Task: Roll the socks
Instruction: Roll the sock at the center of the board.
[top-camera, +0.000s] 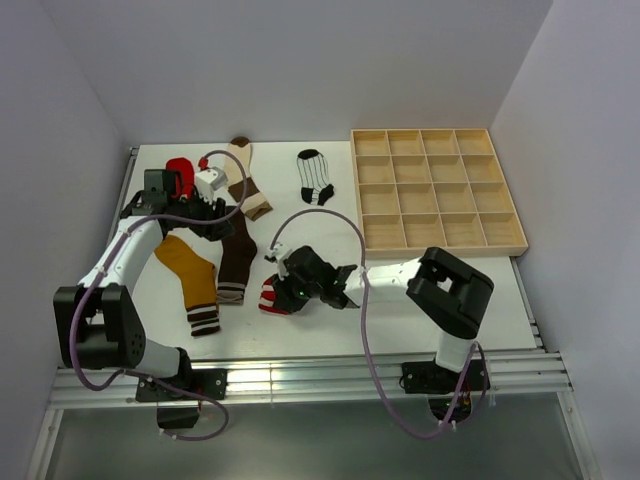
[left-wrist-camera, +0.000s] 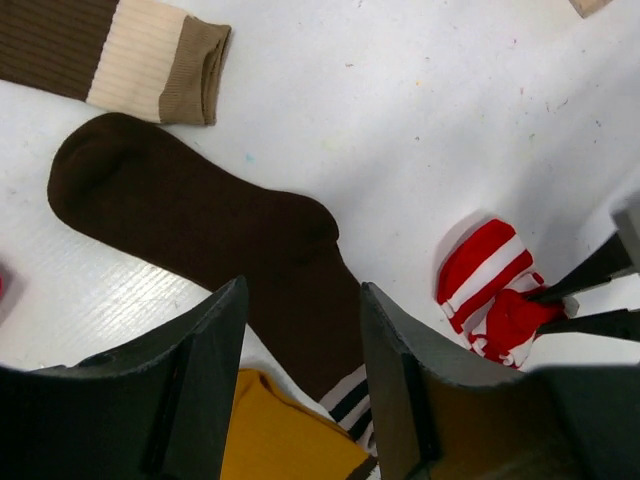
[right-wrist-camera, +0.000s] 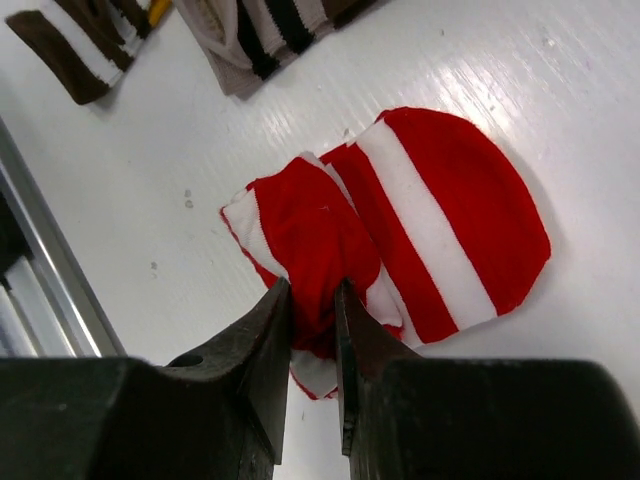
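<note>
Right wrist view is showing the right jaws pinching a bunched-up bit of the red-white sock, so just a narrow gap with fabric squeezed in it. That sock is lying on the desk near the front edge, with its rounded end flat. Left jaws are hanging apart with nothing in them, over the brown sock, which is lying flat between the mustard sock and the red-white one. Further back, the cream-brown sock, red sock and white striped sock are lying loose. Wooden tray is sitting at the far right.
</note>
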